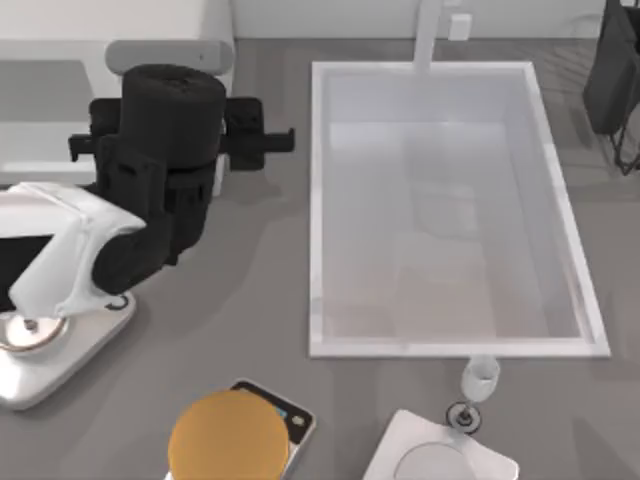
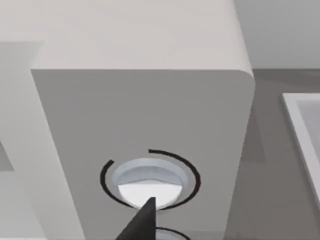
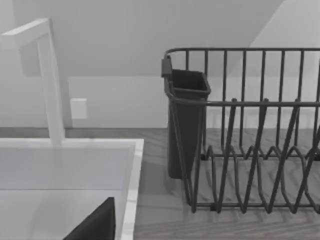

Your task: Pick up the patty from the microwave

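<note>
the left arm [image 1: 150, 170] reaches to the microwave [image 1: 120, 40] in the top view's upper left. its wrist view faces the side panel and a dial [image 2: 150, 180]. i cannot tell how its claw stands, and the patty is out of sight. this reads as the approach step; next, aim at the cavity.

One microwave [image 1: 120, 50], one sink [image 1: 320, 200], one glass [image 1: 478, 385], one tan disc [image 1: 228, 438], one dish rack [image 3: 250, 130].
</note>
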Tool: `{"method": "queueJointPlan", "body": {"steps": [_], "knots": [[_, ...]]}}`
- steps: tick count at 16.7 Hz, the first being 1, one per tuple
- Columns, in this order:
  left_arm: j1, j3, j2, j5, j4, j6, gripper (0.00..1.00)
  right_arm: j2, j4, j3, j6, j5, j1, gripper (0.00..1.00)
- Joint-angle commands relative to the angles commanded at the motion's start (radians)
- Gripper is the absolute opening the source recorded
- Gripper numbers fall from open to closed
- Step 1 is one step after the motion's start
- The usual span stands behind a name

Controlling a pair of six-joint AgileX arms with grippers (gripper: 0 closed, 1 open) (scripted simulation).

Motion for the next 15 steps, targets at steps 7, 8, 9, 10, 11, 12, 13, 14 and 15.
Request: {"method": "queueJointPlan", "body": {"steps": [7, 8, 9, 10, 11, 12, 13, 14, 15], "knots": [[0.013, -0.035, 0.114, -0.010, 0.117, 0.003, 0.00, 0.000, 0.000, 0.000, 0.000, 0.000, 0.000, 1.00], [0.011, -0.047, 0.156, -0.010, 0.171, 0.003, 0.00, 0.000, 0.000, 0.000, 0.000, 0.000, 0.000, 1.00], [0.008, -0.060, 0.200, -0.008, 0.236, 0.002, 0.00, 0.000, 0.000, 0.000, 0.000, 0.000, 0.000, 1.00], [0.006, -0.074, 0.245, -0.007, 0.308, 0.002, 0.00, 0.000, 0.000, 0.000, 0.000, 0.000, 0.000, 1.00], [0.004, -0.089, 0.290, -0.005, 0.381, 0.001, 0.00, 0.000, 0.000, 0.000, 0.000, 0.000, 0.000, 1.00], [0.002, -0.104, 0.334, -0.003, 0.450, 0.001, 0.00, 0.000, 0.000, 0.000, 0.000, 0.000, 0.000, 1.00], [0.001, -0.119, 0.374, -0.001, 0.509, 0.001, 0.00, 0.000, 0.000, 0.000, 0.000, 0.000, 0.000, 1.00], [0.000, -0.133, 0.410, 0.001, 0.558, 0.001, 0.00, 0.000, 0.000, 0.000, 0.000, 0.000, 0.000, 1.00], [0.000, -0.145, 0.440, 0.004, 0.596, 0.001, 0.00, 0.000, 0.000, 0.000, 0.000, 0.000, 0.000, 1.00]]}}
